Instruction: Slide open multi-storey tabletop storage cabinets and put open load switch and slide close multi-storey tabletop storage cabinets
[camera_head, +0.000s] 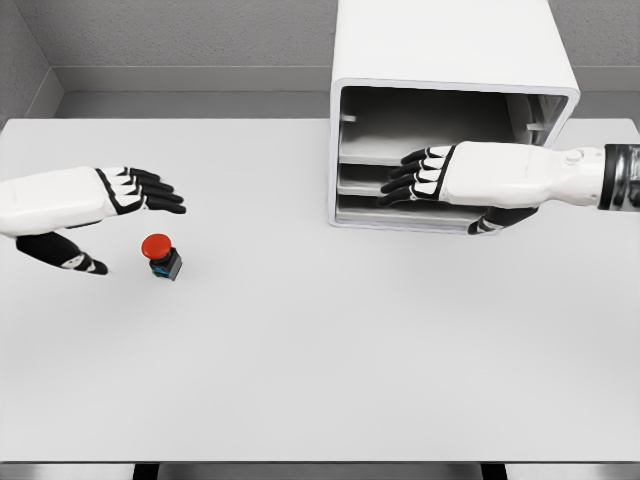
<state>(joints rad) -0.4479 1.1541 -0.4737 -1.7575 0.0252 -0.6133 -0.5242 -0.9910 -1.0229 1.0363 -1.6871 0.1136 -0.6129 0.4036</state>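
The storage cabinet (450, 60) stands at the far side of the bench (320, 360), right of centre, with its front facing the camera. It is a white box with rounded corners and a smooth, matte shell. The front shows a grey interior divided by horizontal tiers; the upper compartment appears empty, and the lower tiers are partly hidden, so their contents cannot be determined.

The right hand (430, 175) is positioned in front of the cabinet opening, across the middle and lower tiers. Its fingers (405, 172) are extended and point left, grasping nothing; the thumb hangs below, near the bottom edge of the cabinet. This hand and its forearm block the view of the right part of the tiers.

The load switch (162, 256) rests on the bench at the left, well apart from the cabinet. It has a round red cap on a small dark, square body with a blue mark on its side.

The left hand (125, 195) is near the switch, above and to its left, released, with fingers straight and thumb spread downward. It does not touch the switch.

The bench surface is plain, flat and light grey.
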